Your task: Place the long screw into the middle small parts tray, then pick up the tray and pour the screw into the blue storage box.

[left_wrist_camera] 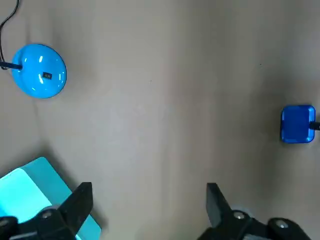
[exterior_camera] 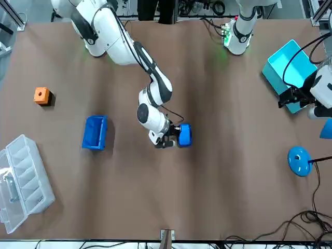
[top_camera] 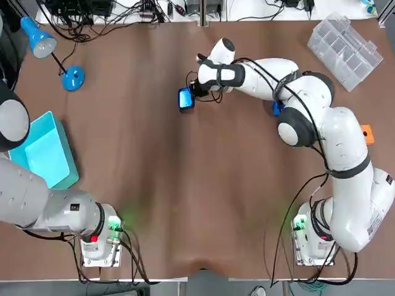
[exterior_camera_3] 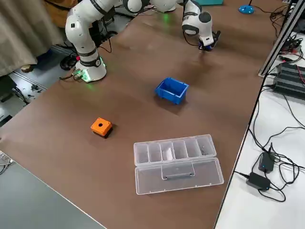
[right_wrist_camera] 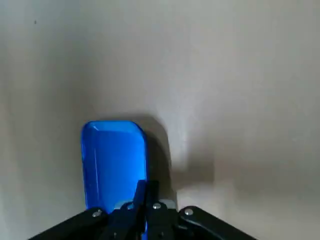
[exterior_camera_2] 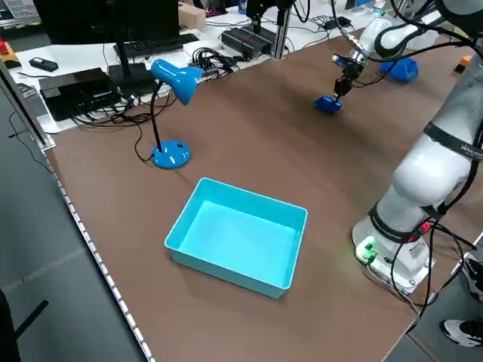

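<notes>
While the left pincer [left_wrist_camera: 148, 207] hangs idle, fingers apart, beside the light-blue storage box [top_camera: 46, 151], the right pincer [top_camera: 194, 94] is clamped on the small blue tray [top_camera: 186, 98] at mid-tabletop [top_camera: 185, 185]. No screw can be made out inside, and the pour looks not yet done.

One small tray [top_camera: 186, 98] — one lamp [top_camera: 73, 78] (one orange cube [exterior_camera: 41, 95]).

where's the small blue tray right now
Top view: the small blue tray is centre-table toward the far edge, clamped at one end by the right gripper.
</notes>
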